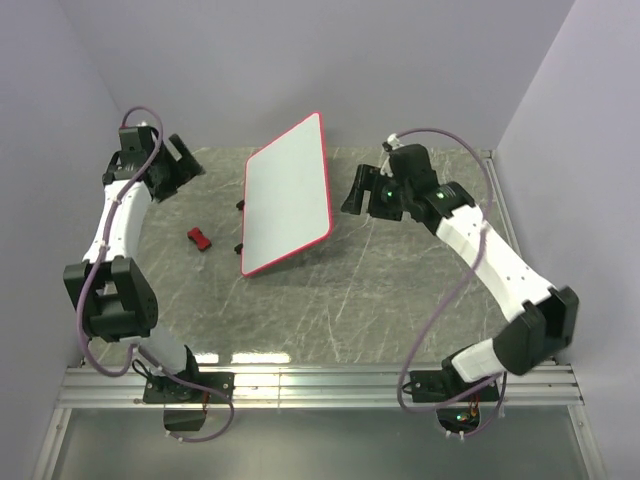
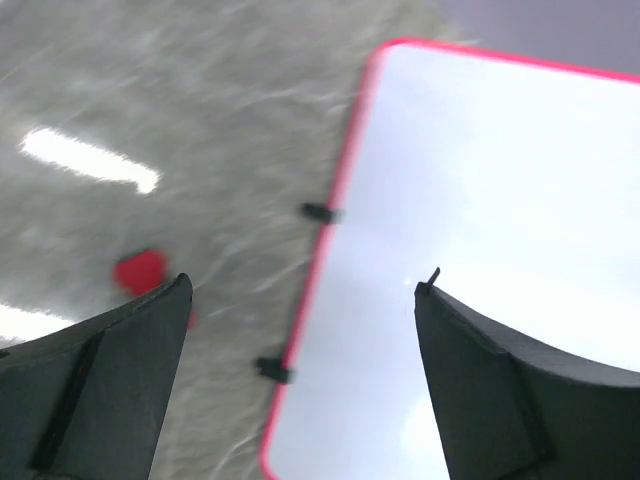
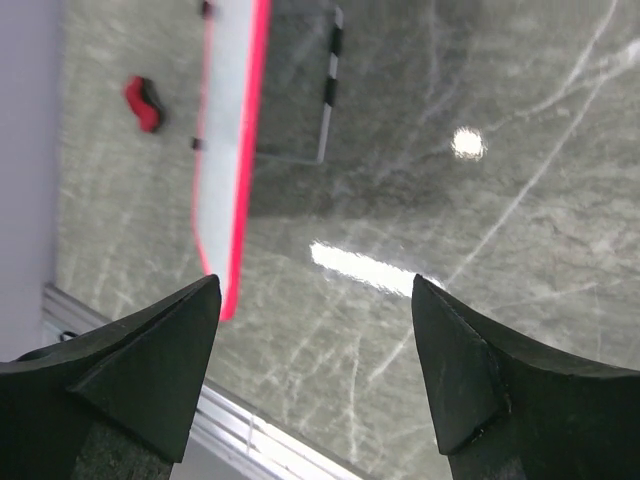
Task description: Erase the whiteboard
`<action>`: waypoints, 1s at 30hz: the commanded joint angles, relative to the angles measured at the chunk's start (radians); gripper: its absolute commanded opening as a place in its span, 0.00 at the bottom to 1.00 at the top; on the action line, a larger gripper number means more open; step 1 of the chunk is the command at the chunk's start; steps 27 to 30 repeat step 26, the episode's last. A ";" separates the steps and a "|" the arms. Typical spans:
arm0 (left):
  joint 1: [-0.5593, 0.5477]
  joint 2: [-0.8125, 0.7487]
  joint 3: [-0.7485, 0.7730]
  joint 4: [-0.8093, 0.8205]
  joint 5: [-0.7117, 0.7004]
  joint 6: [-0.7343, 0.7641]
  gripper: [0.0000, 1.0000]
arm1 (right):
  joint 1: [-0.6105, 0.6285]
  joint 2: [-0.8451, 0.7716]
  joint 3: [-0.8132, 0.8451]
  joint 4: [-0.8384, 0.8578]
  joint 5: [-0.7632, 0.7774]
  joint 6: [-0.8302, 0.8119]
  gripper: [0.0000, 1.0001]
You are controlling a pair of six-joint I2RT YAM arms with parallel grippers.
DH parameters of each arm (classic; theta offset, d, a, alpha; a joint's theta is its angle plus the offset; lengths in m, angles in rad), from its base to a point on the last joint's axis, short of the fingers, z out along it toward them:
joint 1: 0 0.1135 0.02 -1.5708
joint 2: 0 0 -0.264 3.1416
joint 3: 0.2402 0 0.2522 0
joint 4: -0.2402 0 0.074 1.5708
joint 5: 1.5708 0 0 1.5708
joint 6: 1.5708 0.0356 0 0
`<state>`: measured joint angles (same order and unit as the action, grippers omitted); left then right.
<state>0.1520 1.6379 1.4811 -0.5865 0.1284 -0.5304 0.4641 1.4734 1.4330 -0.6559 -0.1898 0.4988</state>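
Observation:
The whiteboard (image 1: 288, 195), white with a thin red rim and small black feet, stands tilted on the grey marble table; its face looks blank. It also shows in the left wrist view (image 2: 480, 220) and edge-on in the right wrist view (image 3: 225, 140). The small red eraser block (image 1: 200, 238) lies on the table left of the board, blurred in the left wrist view (image 2: 140, 272) and visible in the right wrist view (image 3: 143, 103). My left gripper (image 1: 185, 160) is open and empty, raised at the far left. My right gripper (image 1: 358, 190) is open and empty just right of the board.
A metal rail (image 1: 320, 385) runs along the table's near edge, where both arm bases are bolted. Purple-grey walls (image 1: 300, 60) close in the back and sides. The board's wire stand (image 3: 328, 100) shows behind it.

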 commanded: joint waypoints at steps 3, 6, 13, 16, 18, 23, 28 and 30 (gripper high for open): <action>-0.092 -0.084 0.106 0.135 0.198 -0.031 0.97 | -0.004 -0.142 -0.115 0.153 0.024 0.032 0.84; -0.143 -0.082 0.158 0.136 0.223 -0.033 0.97 | -0.004 -0.153 -0.129 0.141 0.026 0.027 0.83; -0.229 -0.124 0.202 0.165 0.220 -0.025 0.99 | -0.004 -0.215 -0.192 0.196 0.010 0.055 0.82; -0.244 -0.106 0.234 0.130 0.217 -0.013 0.99 | -0.002 -0.213 -0.189 0.182 0.016 0.061 0.82; -0.261 -0.108 0.235 0.116 0.197 0.003 0.99 | -0.004 -0.206 -0.186 0.167 0.013 0.064 0.82; -0.273 -0.144 0.211 0.119 0.163 0.026 0.99 | -0.002 -0.222 -0.226 0.191 0.012 0.106 0.82; -0.281 -0.141 0.222 0.082 0.102 0.058 1.00 | -0.001 -0.245 -0.262 0.225 0.013 0.126 0.82; -0.281 -0.141 0.222 0.082 0.102 0.058 1.00 | -0.001 -0.245 -0.262 0.225 0.013 0.126 0.82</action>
